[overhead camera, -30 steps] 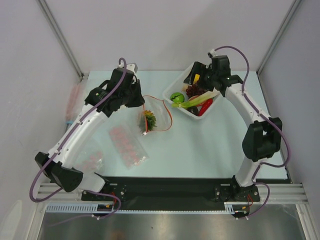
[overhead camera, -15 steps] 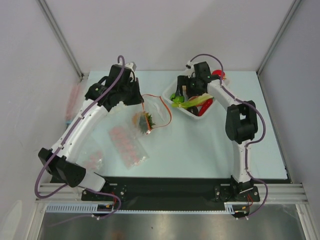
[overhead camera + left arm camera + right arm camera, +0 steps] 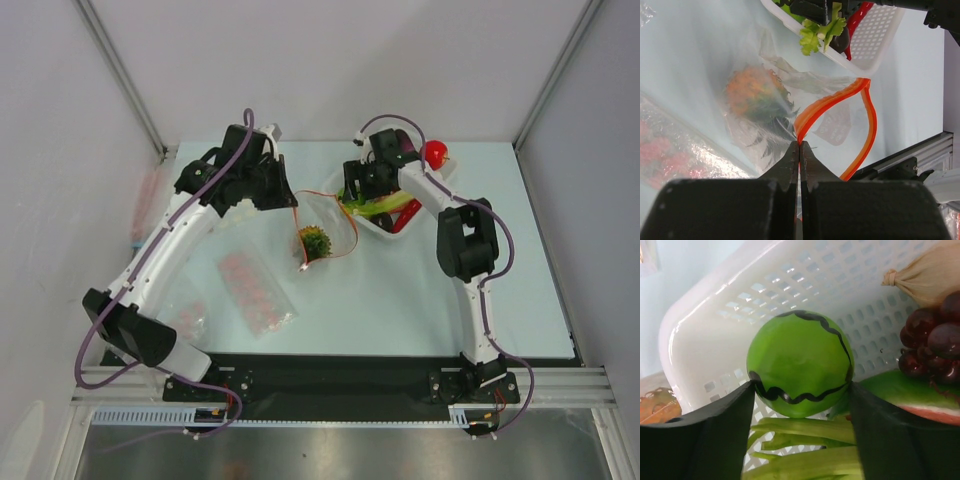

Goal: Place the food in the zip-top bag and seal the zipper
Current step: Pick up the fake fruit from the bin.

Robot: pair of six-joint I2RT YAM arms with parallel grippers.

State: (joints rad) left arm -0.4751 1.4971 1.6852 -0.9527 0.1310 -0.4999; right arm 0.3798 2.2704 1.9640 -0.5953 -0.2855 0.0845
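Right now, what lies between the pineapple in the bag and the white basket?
Just the open mouth of the zip-top bag: its orange-red zipper loops between the pineapple and the white basket. The top view shows it best.

1. My top camera hangs above and behind the arm bases, facing down and forward. It stands far off and takes in the whole table (image 3: pixel 400 300) with both arms.
2. My left wrist camera looks out along the left gripper (image 3: pixel 799 150), low and close over the zip-top bag (image 3: pixel 785 77), with the white basket (image 3: pixel 875 35) at the frame's top.
3. My right wrist camera peers into that basket past the right gripper (image 3: pixel 801 385), very near the round green fruit (image 3: pixel 797 360).
4. All three views share the basket; the top and left wrist views also share the bag.
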